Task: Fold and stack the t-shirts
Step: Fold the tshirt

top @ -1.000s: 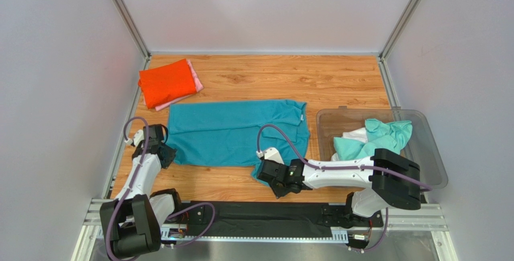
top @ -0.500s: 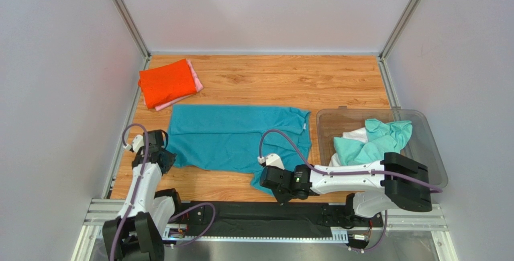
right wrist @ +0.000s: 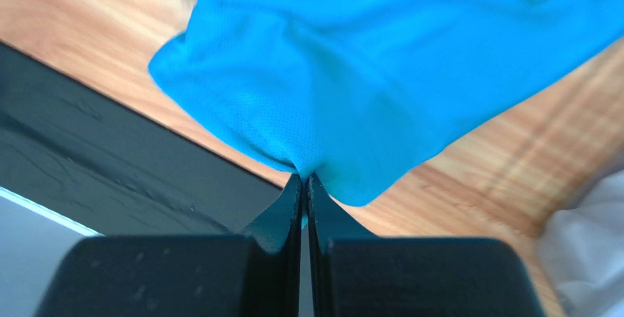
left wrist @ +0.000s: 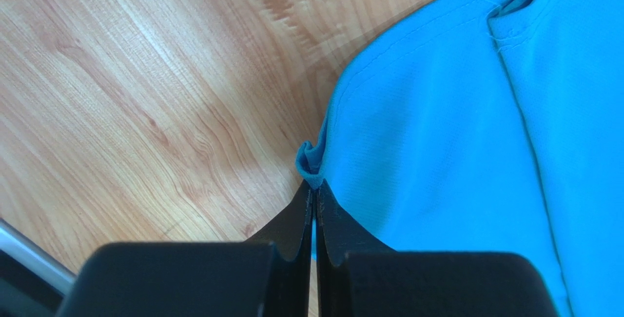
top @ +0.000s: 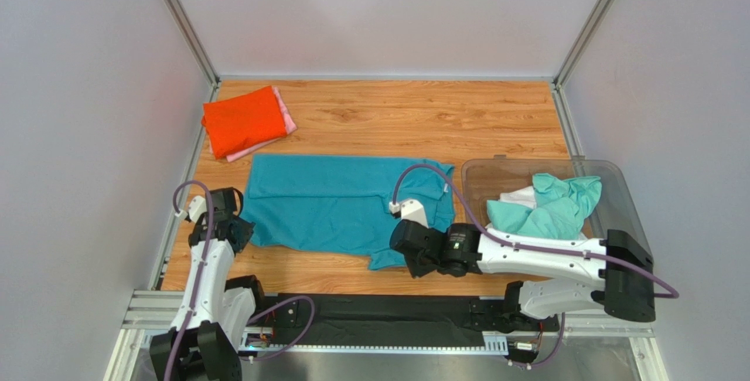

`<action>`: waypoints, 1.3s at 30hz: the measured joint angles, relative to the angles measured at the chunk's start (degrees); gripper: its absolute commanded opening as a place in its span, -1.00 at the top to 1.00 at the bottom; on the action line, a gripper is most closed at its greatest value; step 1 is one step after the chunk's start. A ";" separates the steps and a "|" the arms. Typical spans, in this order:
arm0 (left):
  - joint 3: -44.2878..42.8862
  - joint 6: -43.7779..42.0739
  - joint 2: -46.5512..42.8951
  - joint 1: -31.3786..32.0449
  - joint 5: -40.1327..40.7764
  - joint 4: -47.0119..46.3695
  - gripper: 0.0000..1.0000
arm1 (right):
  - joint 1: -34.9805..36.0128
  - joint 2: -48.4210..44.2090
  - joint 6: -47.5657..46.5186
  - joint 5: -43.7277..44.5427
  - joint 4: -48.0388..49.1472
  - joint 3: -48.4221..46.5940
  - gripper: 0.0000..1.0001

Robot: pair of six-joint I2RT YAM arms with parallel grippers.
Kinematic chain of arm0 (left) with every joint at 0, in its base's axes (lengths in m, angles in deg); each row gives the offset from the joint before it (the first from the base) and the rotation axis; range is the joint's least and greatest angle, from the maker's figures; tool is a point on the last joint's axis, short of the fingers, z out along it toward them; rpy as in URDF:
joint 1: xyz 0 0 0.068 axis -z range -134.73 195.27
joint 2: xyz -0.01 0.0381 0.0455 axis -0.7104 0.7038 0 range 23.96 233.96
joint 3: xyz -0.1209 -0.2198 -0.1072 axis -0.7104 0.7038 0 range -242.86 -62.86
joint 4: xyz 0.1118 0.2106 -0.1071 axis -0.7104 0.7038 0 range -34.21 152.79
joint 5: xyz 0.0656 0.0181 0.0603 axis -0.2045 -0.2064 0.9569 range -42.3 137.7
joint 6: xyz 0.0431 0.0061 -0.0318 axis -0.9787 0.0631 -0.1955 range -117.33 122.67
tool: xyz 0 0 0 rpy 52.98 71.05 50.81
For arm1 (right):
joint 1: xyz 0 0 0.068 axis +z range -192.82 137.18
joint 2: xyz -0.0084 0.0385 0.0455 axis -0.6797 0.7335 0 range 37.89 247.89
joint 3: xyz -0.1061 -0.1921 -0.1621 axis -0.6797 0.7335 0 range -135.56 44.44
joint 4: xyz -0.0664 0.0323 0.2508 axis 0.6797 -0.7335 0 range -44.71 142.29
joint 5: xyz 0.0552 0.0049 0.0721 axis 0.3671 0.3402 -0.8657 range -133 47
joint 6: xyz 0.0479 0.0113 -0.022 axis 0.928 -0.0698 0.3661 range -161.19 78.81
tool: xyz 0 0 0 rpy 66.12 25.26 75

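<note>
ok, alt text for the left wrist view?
Left gripper shut on a pinched edge of the teal shirt, which fills the right side of the frame. Bare wooden table fills the left side.

pink folded t-shirt (top: 285,114) is mostly covered by orange-red folded t-shirt (top: 244,121) | white crumpled t-shirt (top: 520,196) is largely hidden under mint-green crumpled t-shirt (top: 550,209) | teal cloth t-shirt (left wrist: 469,149) is cut off at wrist-view edges
</note>
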 measured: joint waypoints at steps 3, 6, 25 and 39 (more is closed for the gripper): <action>-2.69 -0.20 3.13 -0.02 -0.04 0.33 1.00 | -4.79 -2.58 -2.89 0.92 -0.81 -1.95 1.00; -5.42 -0.57 5.40 0.00 -0.22 0.66 1.00 | -9.77 -3.45 -5.77 1.27 -1.09 -3.54 1.00; -19.23 -3.52 20.98 0.00 -2.99 0.81 1.00 | -28.33 7.39 -23.85 -6.58 -0.59 -16.98 1.00; -27.32 -4.55 35.76 1.18 -3.04 -0.02 1.00 | -35.78 26.62 -36.37 -12.26 -3.19 -34.69 0.99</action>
